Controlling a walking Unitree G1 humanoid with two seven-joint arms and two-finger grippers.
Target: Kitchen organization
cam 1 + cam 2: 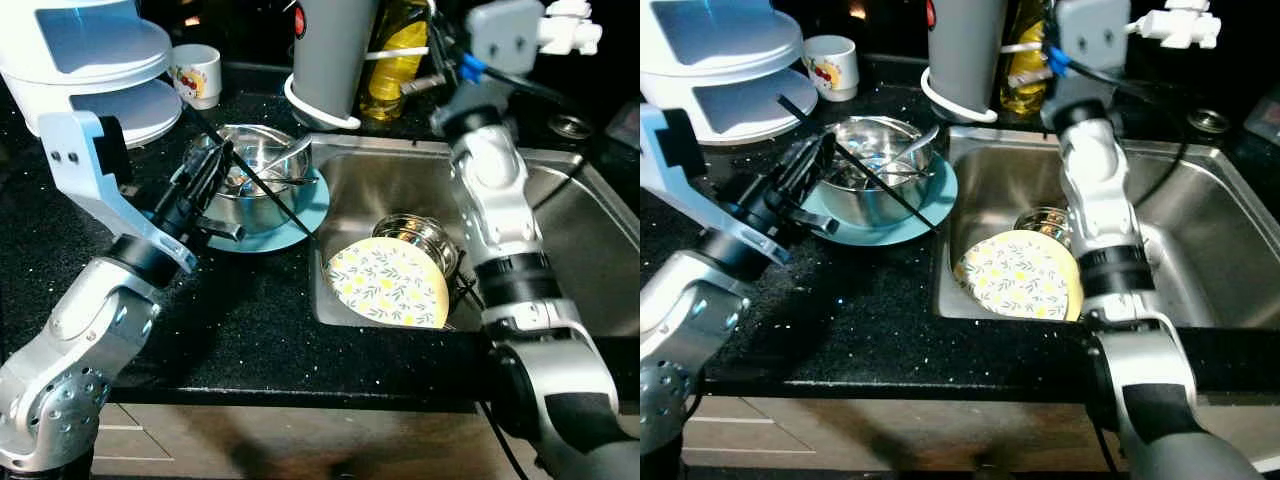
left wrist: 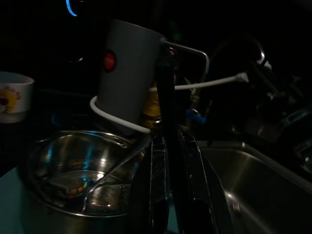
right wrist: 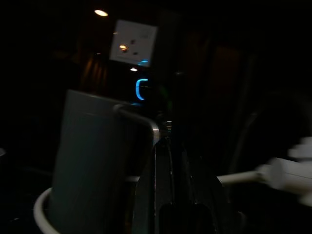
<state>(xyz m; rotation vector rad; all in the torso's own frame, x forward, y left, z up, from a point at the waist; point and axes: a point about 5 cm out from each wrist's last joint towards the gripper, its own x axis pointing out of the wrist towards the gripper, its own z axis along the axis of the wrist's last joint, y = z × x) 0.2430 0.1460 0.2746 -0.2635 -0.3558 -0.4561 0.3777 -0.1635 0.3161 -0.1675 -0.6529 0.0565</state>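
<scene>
The tidying looks barely begun. On the black tabletop [image 1: 250, 320] the left claw [image 1: 205, 185] hovers at the near rim of a steel bowl [image 1: 255, 180], its black fingers clenched together, grasping a long thin black stick. The bowl is shiny and dented-looking, with utensils inside, and sits on a teal plate [image 1: 305, 215]. In the sink [image 1: 590, 270] a yellow flowered plate [image 1: 390, 285] leans against a small steel pot [image 1: 425, 235], both still unsorted. Farther back, the right claw [image 3: 170, 146] points past a grey kettle [image 1: 335, 55]; whether it is released or clenched cannot be told.
</scene>
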